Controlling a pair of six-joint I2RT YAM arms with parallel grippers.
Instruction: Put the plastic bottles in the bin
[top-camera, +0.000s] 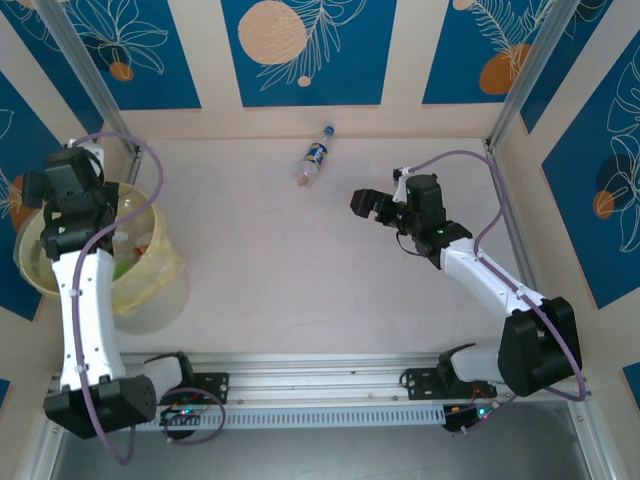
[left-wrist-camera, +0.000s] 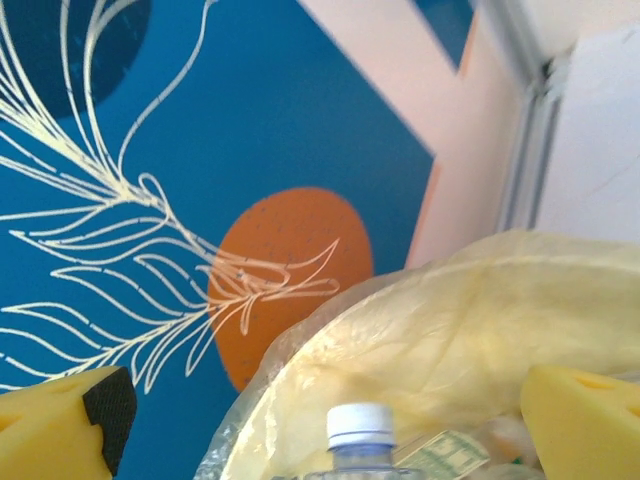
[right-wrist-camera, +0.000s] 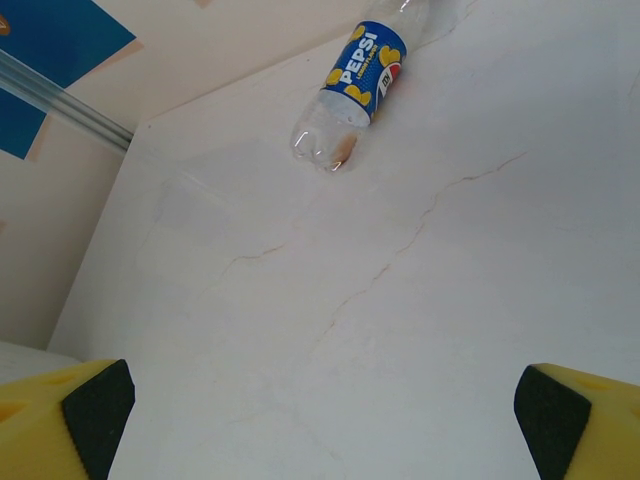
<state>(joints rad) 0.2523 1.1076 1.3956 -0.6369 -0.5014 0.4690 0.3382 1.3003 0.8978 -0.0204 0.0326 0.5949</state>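
- In the top view I have the bin (top-camera: 160, 262) at 9 o'clock, at the left edge of the table (top-camera: 270, 280). Through its pale-yellow mouth I can make out green and red bits of bottles lying inside.
- My left claw (left-wrist-camera: 320, 428) hangs over the bin's mouth. In its wrist view the two yellow fingers (left-wrist-camera: 585, 420) sit in the bottom corners, spread wide apart and clamped on nothing.
- Between those fingers, at 6 o'clock in that view, a capped bottle (left-wrist-camera: 360, 428) shows a white cap and a little clear neck against the bin's yellow inner wall. It touches neither finger.
- Beyond the bin that same view takes in a blue wall panel (left-wrist-camera: 250, 120) with an orange disc (left-wrist-camera: 290, 270) and pale leaf lines.
- One Pepsi bottle (top-camera: 316, 156) lies on its side at 12 o'clock on the table, near the far wall and well apart from the bin. Its cap points to about 1 o'clock and its base to 7.
- From the right wrist I read the blue label with yellow marks. The base end is nearer the camera and has a brownish trace inside.
- My right claw (top-camera: 368, 205) hovers over the table at about 1 o'clock from the centre. Its fingers stand wide apart with only bare table between them. The Pepsi bottle is at 11 o'clock from it, near but not touching.
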